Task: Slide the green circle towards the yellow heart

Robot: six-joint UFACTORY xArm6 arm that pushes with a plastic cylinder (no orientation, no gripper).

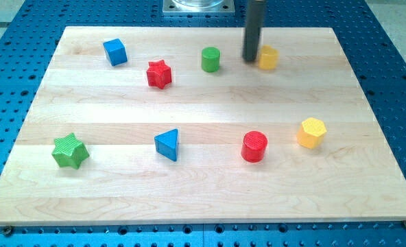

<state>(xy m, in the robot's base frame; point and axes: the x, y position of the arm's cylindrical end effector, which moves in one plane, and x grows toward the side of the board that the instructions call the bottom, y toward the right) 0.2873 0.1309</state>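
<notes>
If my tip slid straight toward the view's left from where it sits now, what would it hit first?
Probably the green circle: my tip sits between it and the yellow heart, with bare board between.

this is a robotics lab bench, a test rig and not a home or shop. a pale wooden board (203,185) of glued strips lies on a blue metal table (395,82) drilled with a regular grid of holes, the sort of mounting plate used for fixing equipment; it shows past every edge of the board. beyond the board's top edge, near its middle, sits a grey metal base plate (197,6) with a round machined part on it. small plastic blocks in plain toy colours are scattered over the board, such as a blue cube (115,52) near the top left corner, like props for a trial.
</notes>
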